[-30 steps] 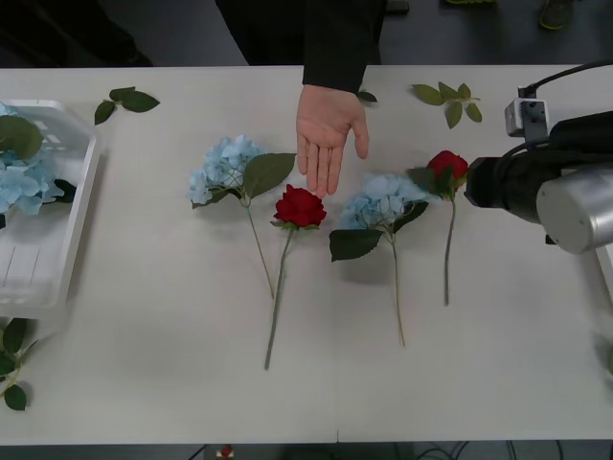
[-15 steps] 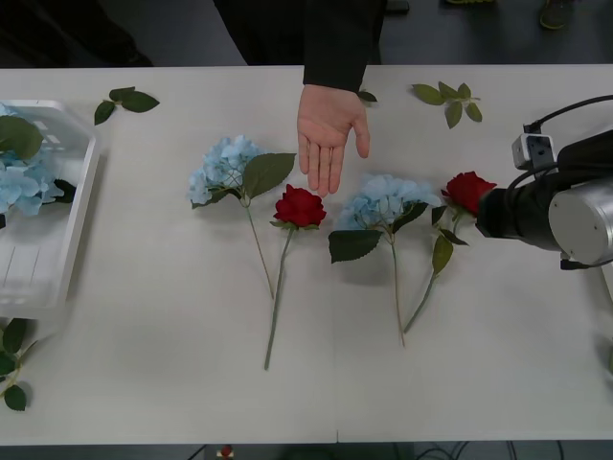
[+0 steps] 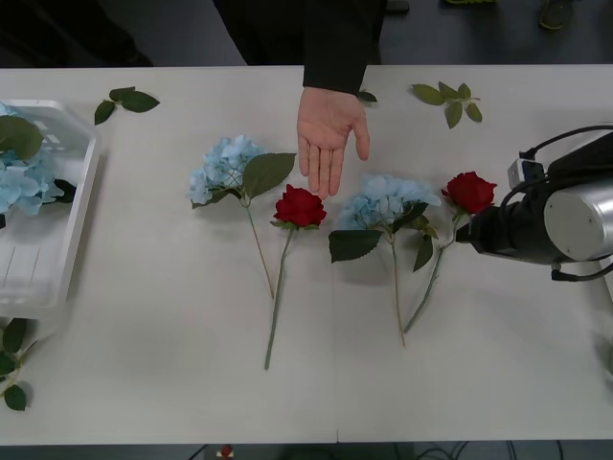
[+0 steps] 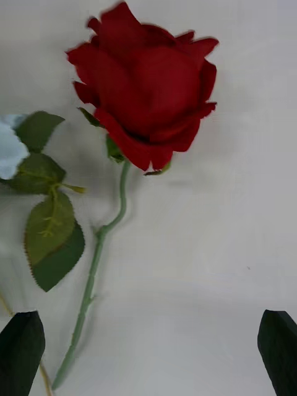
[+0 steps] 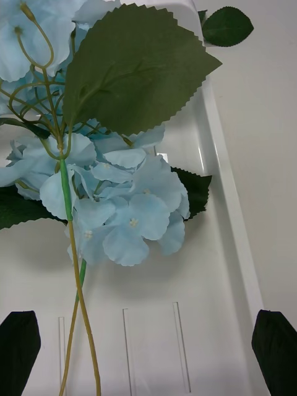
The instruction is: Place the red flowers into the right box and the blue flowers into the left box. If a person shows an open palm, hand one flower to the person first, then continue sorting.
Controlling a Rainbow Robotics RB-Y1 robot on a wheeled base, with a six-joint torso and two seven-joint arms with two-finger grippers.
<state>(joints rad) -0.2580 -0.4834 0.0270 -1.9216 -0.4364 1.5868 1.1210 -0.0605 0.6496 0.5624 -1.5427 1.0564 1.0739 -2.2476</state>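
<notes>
A person's bare hand [image 3: 326, 134] lies palm up, fingers together, at the table's far middle. Just in front of it lies one of the red flowers [image 3: 300, 206]. Another rose [image 3: 469, 191] [image 4: 145, 93] lies at the right, its stem slanting down-left. My right gripper [image 3: 469, 235] [image 4: 148, 359] sits open just beside that stem, holding nothing. Two of the blue flowers [image 3: 222, 165] [image 3: 383, 201] lie on the table. More blue flowers [image 3: 24, 177] [image 5: 124, 204] rest in the left box [image 3: 57, 278] [image 5: 229, 204], with my left gripper [image 5: 148, 352] open above them. The right box is out of view.
Loose green leaf sprigs lie at the far left [image 3: 126, 99], the far right [image 3: 448, 96] and the near left corner [image 3: 11, 369]. Bare table stretches along the front edge.
The right rose's bloom has shifted right and its stem has swung from straight to slanted. My right arm has drawn back toward the front. The hand has stayed put.
</notes>
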